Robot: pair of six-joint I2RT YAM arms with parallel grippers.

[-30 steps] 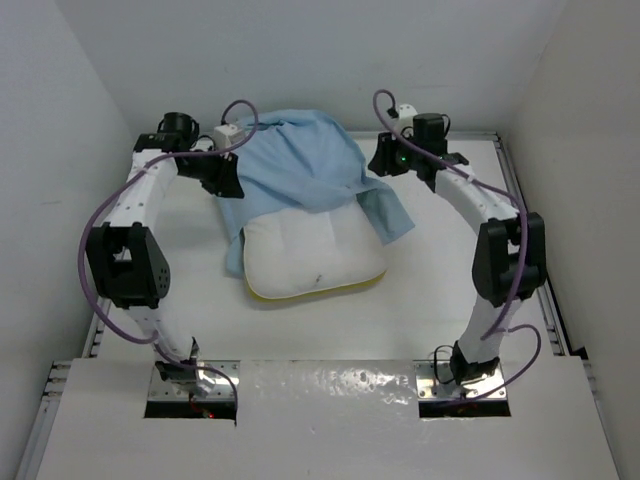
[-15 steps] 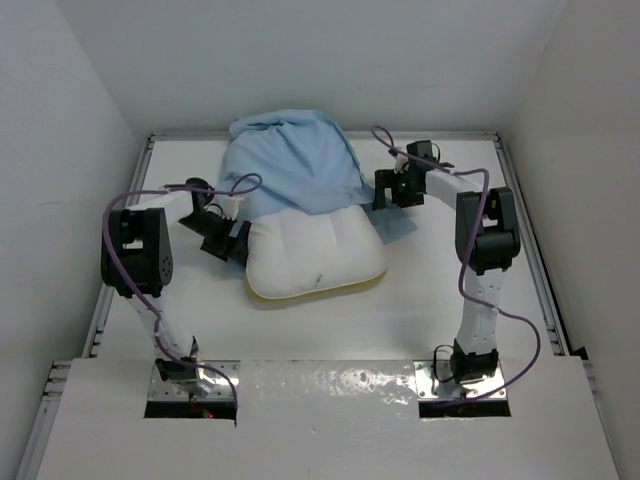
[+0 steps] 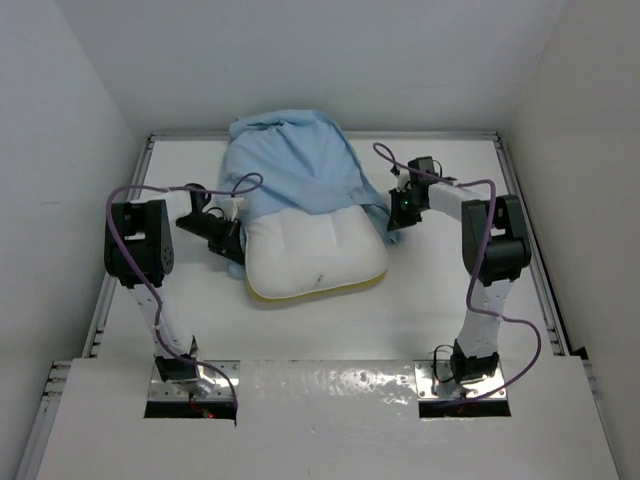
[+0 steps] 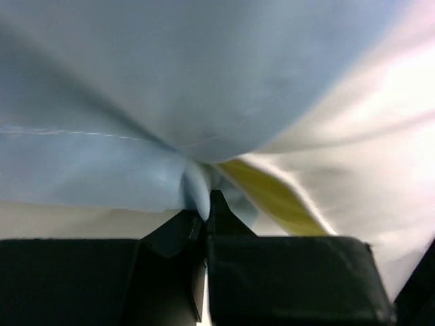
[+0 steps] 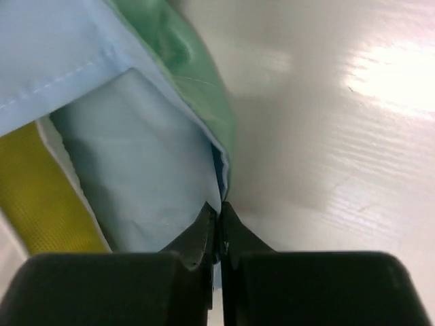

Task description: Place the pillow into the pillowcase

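- Pillow (image 3: 315, 255) is seen lying flat at mid-bench, long axis running near to far; only its far part is covered.
- Pillowcase (image 3: 295, 165) is drawn over the pillow's far end, light blue face up, with the rest bunched in a heap toward the far side of the bench (image 3: 430, 290).
- The near part of the pillow is left bare, and its yellow edge (image 3: 300, 295) is exposed along the near side.
- Left tool (image 4: 206, 204) is pinched shut on a fold of the pillowcase's blue hem at the pillow's left side, low against the bench.
- Right tool (image 5: 219, 214) is closed narrow on the pillowcase edge at the pillow's right side; the green face is seen just beyond the tips.
- Progress is judged as partly done: the mouth is opened over the pillow and held at both sides.
- Left to do, as judged: the hem is to be pulled toward the near side until the whole pillow is covered, and the bunched fabric is to be smoothed out.
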